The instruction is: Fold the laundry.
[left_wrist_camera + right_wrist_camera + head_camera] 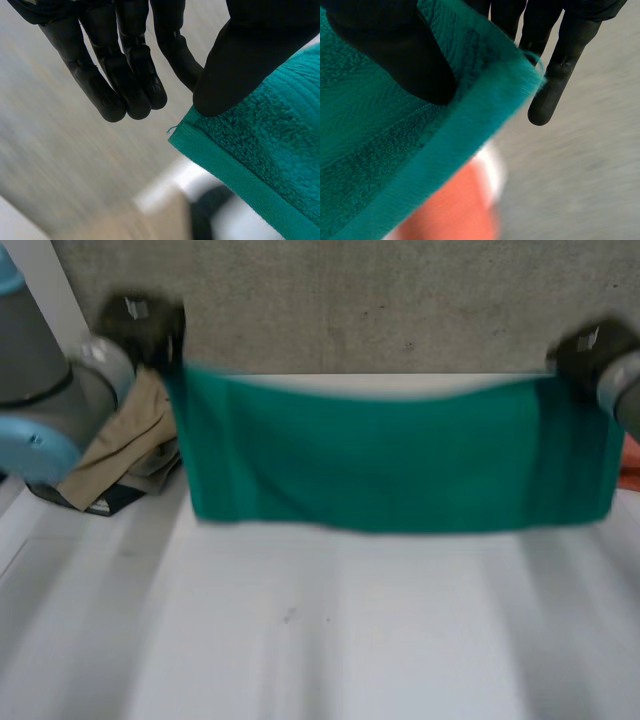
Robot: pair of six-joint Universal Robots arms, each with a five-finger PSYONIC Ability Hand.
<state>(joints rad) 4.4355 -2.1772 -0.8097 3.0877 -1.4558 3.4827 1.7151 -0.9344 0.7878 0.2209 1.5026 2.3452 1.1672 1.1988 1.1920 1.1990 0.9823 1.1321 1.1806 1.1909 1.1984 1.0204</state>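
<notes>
The green towel, pinched at its upper corners by the left hand and the right hand, spans the whole gap between them. Below the left hand lies a tan cloth heap; below the right hand, an orange item. Under and in front of both hands, the white table lies open.

So the teal-green terry towel is up in the air, stretched wide and flat above the white table. Its top edge sags a bit in the middle and the bottom edge hangs loose and fairly level. The left hand pinches one top corner and the right hand pinches the other, thumb against fingers. There's a smooth hemmed band along the edge. A crumpled tan garment sits at the table's far left, and something orange is past the towel's right end.
</notes>
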